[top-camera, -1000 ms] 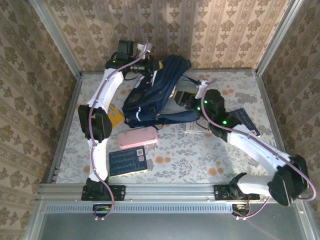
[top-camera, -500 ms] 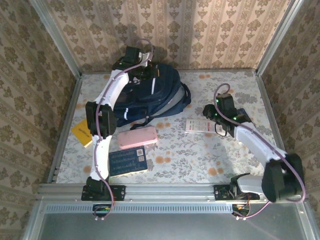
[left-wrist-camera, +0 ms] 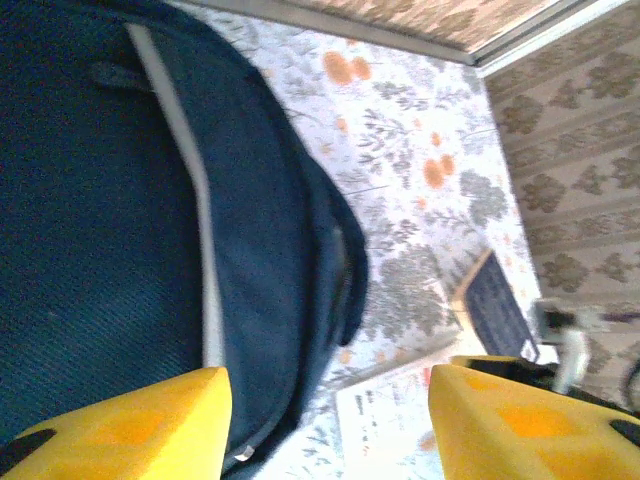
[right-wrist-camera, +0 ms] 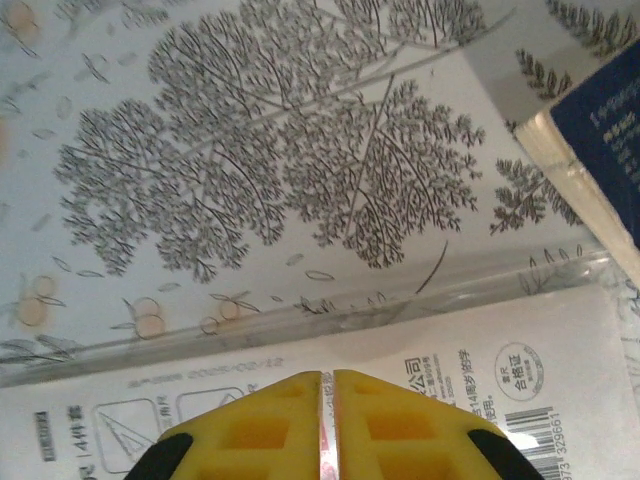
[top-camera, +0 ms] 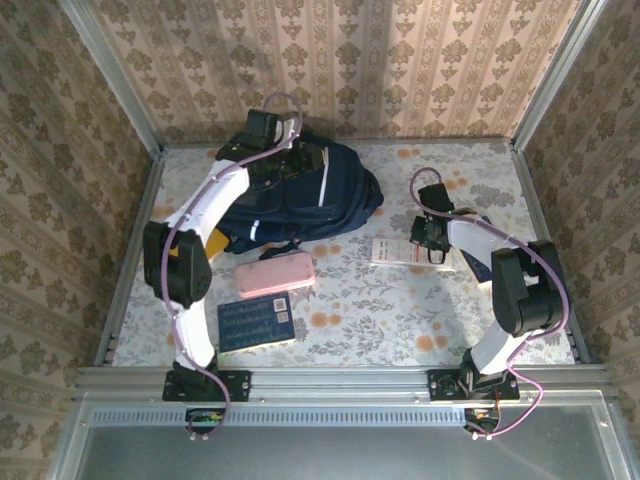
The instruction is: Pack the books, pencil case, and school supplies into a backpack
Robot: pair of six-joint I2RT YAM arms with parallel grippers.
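Observation:
The navy backpack (top-camera: 300, 200) lies flat at the back of the table, its white stripe showing in the left wrist view (left-wrist-camera: 90, 200). My left gripper (top-camera: 293, 160) hovers over it, jaws wide open and empty (left-wrist-camera: 325, 400). The white printed strip (top-camera: 395, 252) lies right of centre. My right gripper (top-camera: 432, 245) is down on its right end, shut on the strip (right-wrist-camera: 450, 360) with only a sliver between the pads (right-wrist-camera: 327, 385). The dark navy book (top-camera: 478, 265) sits just beyond, partly under the right arm (right-wrist-camera: 605, 140). The pink pencil case (top-camera: 275, 275) and the blue book (top-camera: 257, 322) lie at the front left.
A sliver of the yellow book (top-camera: 177, 243) peeks out beside the left arm's elbow. Metal rails (top-camera: 135, 250) and wallpapered walls close the table on three sides. Floral cloth (top-camera: 380, 320) covers the table.
The left gripper has opened and let go of the backpack, which dropped flat. The right arm left the bag, came down on the white strip and closed.

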